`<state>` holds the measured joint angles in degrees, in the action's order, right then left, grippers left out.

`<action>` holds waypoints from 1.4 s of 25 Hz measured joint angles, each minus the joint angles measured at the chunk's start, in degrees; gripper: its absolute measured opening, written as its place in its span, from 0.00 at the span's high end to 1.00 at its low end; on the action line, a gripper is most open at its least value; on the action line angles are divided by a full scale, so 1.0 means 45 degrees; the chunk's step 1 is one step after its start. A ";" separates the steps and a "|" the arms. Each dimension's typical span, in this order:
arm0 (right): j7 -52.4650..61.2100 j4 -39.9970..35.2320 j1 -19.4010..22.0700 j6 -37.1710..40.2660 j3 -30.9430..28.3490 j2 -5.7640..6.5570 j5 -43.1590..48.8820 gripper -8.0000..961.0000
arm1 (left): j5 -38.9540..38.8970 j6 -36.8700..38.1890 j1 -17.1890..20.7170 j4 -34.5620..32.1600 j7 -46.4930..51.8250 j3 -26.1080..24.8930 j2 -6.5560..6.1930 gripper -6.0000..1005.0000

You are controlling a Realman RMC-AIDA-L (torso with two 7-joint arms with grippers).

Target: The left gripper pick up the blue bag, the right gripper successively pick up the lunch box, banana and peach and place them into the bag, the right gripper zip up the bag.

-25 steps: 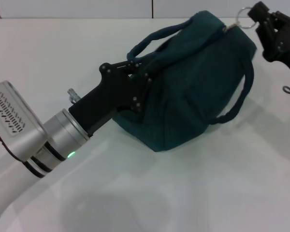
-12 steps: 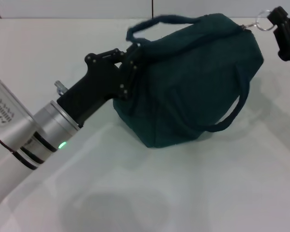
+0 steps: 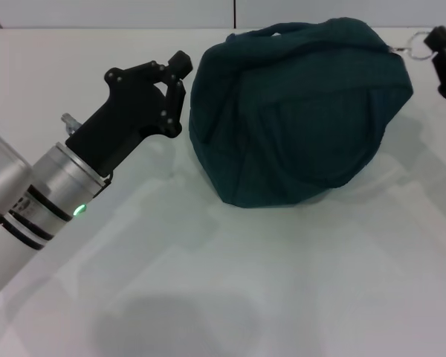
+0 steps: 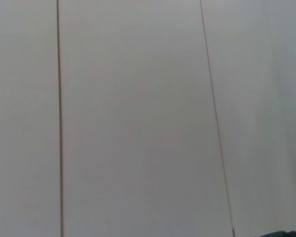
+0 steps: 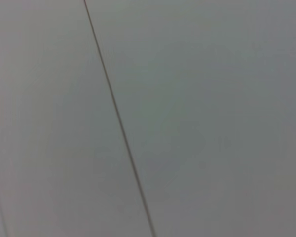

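Note:
The dark blue bag (image 3: 297,111) rests on the white table (image 3: 230,282), bulging, with its top looking closed. One handle (image 3: 282,30) lies along the top, and the other hangs down the near side. My left gripper (image 3: 180,74) hovers just left of the bag, apart from the fabric, shut with nothing between its fingers. My right gripper (image 3: 440,46) sits at the right edge of the head view, shut on the metal ring of the zipper pull (image 3: 416,41) at the bag's right end. The lunch box, banana and peach are out of view.
The left arm's silver forearm (image 3: 37,201) crosses the table's left side. A white wall runs behind the table. Both wrist views show only pale panels with thin seams (image 4: 59,118), plus a dark sliver (image 4: 286,233) at one corner.
My left gripper has let go of the bag and drawn back to the left. The bag has settled and shifted right and farther back. The right gripper has moved right with the zipper ring.

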<state>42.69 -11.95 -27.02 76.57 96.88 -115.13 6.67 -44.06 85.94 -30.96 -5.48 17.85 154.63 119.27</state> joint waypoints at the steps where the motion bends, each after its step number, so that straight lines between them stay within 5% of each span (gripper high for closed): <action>1: 0.0067 -0.0005 -0.0043 -0.0028 0.0068 0.0007 0.0084 0.97 | 0.0000 0.0000 0.0000 0.0000 0.0000 0.0000 0.0000 0.95; 12: 0.0100 -0.0135 -0.0055 0.0154 0.0048 -0.0061 0.0513 0.80 | 0.0017 0.0151 -0.0080 -0.1058 0.0012 -0.0965 0.0198 0.98; 17: 0.0108 -0.0121 0.0022 0.0590 0.0032 -0.0059 0.0513 0.76 | 0.0068 0.0158 -0.0464 -0.1082 0.0902 -0.0972 0.0032 0.98; 22: 0.0113 -0.0108 0.0152 0.0643 0.0030 -0.0055 0.0514 0.74 | 0.1135 0.0040 -0.2126 0.0801 0.5507 -0.0894 -0.0230 0.71; 28: 0.0118 -0.0093 0.0181 0.0643 0.0034 -0.0074 0.0534 0.50 | 0.3271 -0.0024 -0.4600 0.3221 0.9994 -0.0497 -0.0487 0.48; 31: 0.0132 -0.0053 0.0196 0.0670 0.0063 -0.0078 0.0593 0.47 | 0.3299 -0.0033 -0.5864 0.4256 1.1993 0.1110 -0.0491 0.36; 35: 0.0139 -0.0034 0.0313 0.0841 0.0113 -0.0079 0.0628 0.46 | 0.3960 -0.0352 -0.7105 0.5497 1.3556 0.1867 -0.0198 0.35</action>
<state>43.31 -12.11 -25.61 80.35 97.39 -115.49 9.50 -26.24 84.36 -62.94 19.25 78.86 163.03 118.38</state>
